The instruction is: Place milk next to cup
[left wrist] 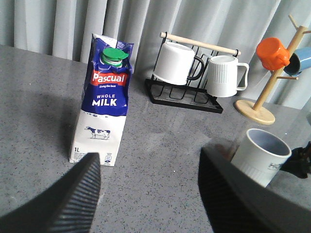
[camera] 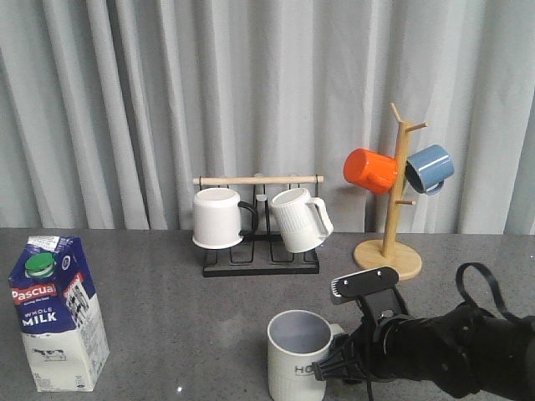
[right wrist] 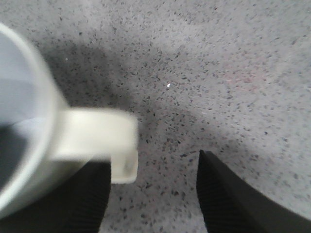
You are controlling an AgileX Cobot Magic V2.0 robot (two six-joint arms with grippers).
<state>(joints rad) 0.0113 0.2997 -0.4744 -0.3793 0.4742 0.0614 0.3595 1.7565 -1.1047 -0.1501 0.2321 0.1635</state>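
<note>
Cup (right wrist: 29, 145) handle between open right pincer (right wrist: 150, 194) fingers.

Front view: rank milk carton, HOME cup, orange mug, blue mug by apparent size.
1. Milk carton, clearly largest.
2. HOME cup, though its base is cut off by the frame edge and it stands nearer the camera.
3. Orange mug and blue mug look about alike; both hang farther back, so no ranking between them.

Front cam: faces forward across table (camera: 167, 292) toward curtain, mid distance. Left wrist cam: high, angled down past its open jaws, shares milk (left wrist: 103, 109), cup (left wrist: 260, 156) and rack with front. Right wrist cam: very close, cup handle (right wrist: 97, 138) between jaws.
</note>
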